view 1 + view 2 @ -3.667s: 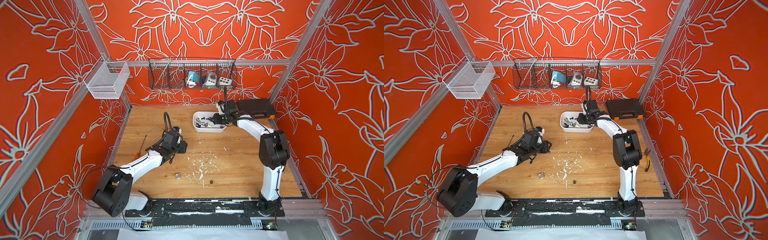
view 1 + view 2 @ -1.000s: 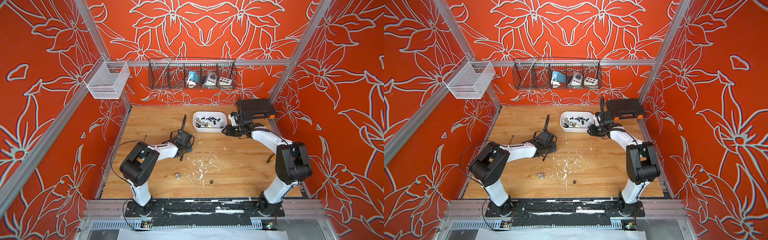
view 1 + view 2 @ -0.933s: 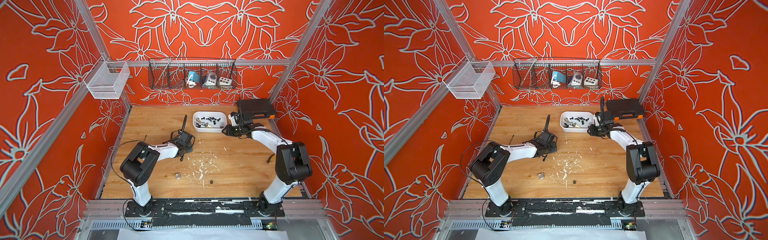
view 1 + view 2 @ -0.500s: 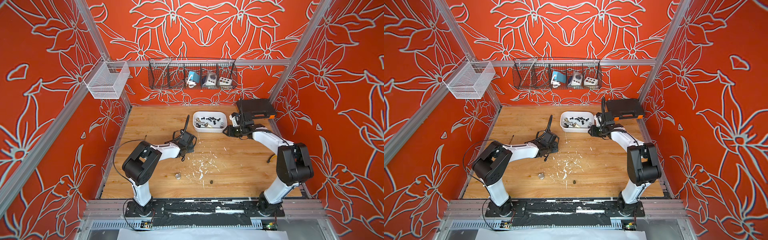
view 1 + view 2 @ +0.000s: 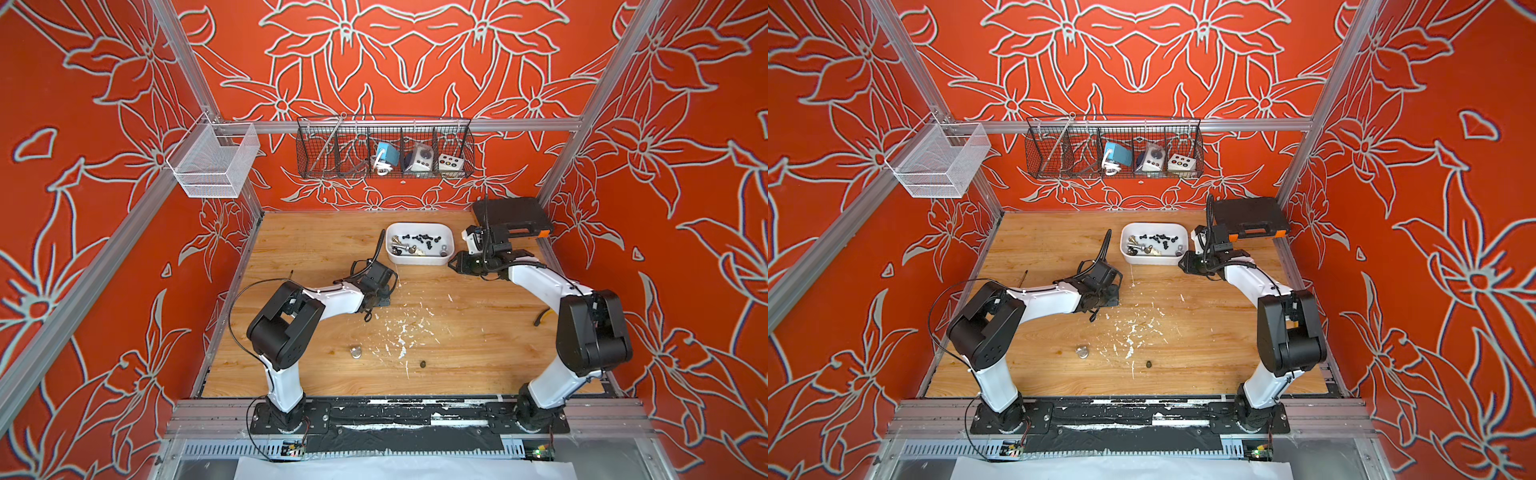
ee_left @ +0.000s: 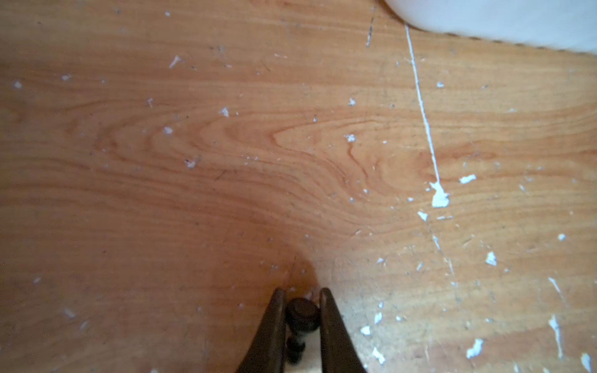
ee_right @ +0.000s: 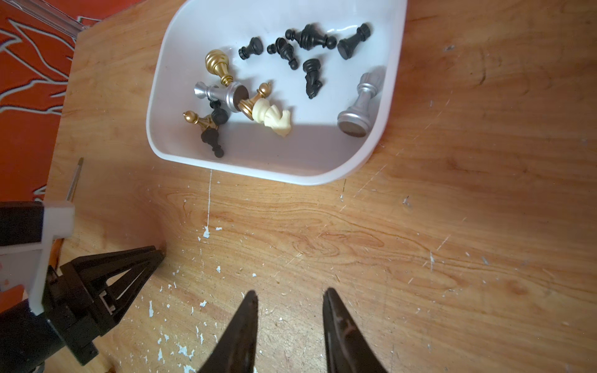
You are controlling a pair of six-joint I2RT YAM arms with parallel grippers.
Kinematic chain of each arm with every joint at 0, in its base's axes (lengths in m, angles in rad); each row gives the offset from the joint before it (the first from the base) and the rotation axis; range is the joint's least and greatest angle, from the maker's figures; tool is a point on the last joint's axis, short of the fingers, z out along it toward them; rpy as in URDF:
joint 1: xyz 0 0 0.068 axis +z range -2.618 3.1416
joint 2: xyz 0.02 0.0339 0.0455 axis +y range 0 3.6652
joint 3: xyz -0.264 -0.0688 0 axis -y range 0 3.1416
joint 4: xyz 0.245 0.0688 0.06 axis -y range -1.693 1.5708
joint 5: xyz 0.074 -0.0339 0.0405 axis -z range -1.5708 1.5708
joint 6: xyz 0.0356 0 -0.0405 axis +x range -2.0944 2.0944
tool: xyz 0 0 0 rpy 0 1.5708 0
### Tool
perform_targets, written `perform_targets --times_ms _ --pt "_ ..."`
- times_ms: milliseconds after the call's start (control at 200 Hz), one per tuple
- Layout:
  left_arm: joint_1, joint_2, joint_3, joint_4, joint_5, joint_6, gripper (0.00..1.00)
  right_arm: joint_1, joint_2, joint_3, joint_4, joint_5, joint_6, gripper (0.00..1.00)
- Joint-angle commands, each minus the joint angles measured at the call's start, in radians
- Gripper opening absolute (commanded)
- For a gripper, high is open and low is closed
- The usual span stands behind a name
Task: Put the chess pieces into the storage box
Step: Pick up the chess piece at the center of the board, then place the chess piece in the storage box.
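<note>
1. Wood tabletop (image 5: 316,249) is walled by orange panels at the back and both sides. A black case (image 5: 511,214) fills the far right corner, and the storage box (image 5: 419,261) sits near it at the back, right of centre.
2. Open room: bare wood left of the box and across the middle, with only white flecks. Toward the front lie a loose silver piece (image 5: 355,352) and a small dark piece (image 5: 423,365), well apart from both arms.
3. Down at the wood, the left gripper (image 6: 302,290) sits short of the box's near left corner, clamped on a black pawn (image 6: 302,315).
4. Just off the box's near right corner, the right gripper (image 7: 290,292) hangs over bare wood, jaws apart, nothing between them.
5. Box is white and shallow with rounded corners. It holds black pieces (image 7: 310,35), gold pieces (image 7: 218,64), silver pieces (image 7: 361,103) and one cream piece (image 7: 273,118), most of them lying down.
</note>
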Motion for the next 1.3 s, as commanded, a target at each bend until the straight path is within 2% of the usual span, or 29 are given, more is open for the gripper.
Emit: perform_targets --times_ms 0,190,350,520,946,1296 --pt "-0.006 -0.011 0.070 -0.070 0.001 0.041 0.17 -0.010 -0.036 -0.016 -0.007 0.008 0.002 0.36" --pt "-0.006 -0.009 0.197 -0.082 -0.003 0.088 0.18 -0.022 -0.054 -0.028 -0.012 0.013 -0.002 0.36" --pt "-0.006 0.054 0.339 -0.093 -0.005 0.129 0.18 -0.029 -0.073 -0.044 -0.010 0.012 0.001 0.36" --pt "-0.004 0.168 0.521 -0.109 -0.022 0.173 0.18 -0.037 -0.099 -0.060 -0.015 0.015 0.005 0.36" --pt "0.019 0.524 1.045 -0.212 0.030 0.204 0.19 -0.041 -0.197 -0.148 -0.038 0.045 0.004 0.36" --pt "0.042 0.627 1.124 -0.140 0.050 0.199 0.20 -0.043 -0.233 -0.177 -0.053 0.056 0.004 0.36"
